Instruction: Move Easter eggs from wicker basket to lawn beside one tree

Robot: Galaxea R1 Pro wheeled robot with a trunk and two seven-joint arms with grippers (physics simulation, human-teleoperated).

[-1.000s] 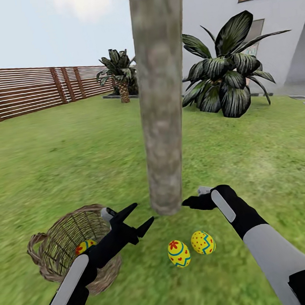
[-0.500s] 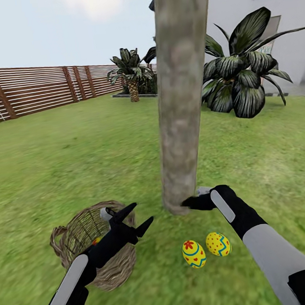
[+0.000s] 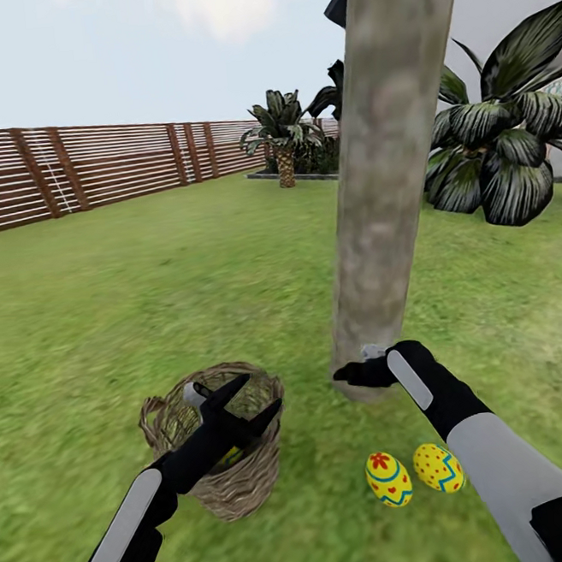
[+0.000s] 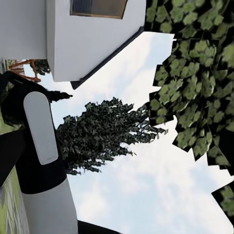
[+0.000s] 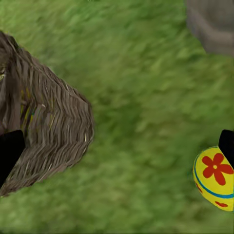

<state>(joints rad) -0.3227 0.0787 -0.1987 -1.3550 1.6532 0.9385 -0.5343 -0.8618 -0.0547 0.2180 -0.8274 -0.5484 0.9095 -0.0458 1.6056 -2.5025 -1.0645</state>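
The wicker basket (image 3: 225, 458) is found directly under the left hand (image 3: 257, 402) — open, an egg inside — much nearer than the right hand (image 3: 346, 372).

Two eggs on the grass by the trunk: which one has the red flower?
The egg nearer the basket: red flower on top. The other egg has red dots.

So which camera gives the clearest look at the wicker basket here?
The head view: the wicker basket stands whole on the lawn, rim, handle and weave visible, with the left tool over it. The right wrist view catches just a blurred stretch of its woven wall. The left wrist view faces sky and foliage.
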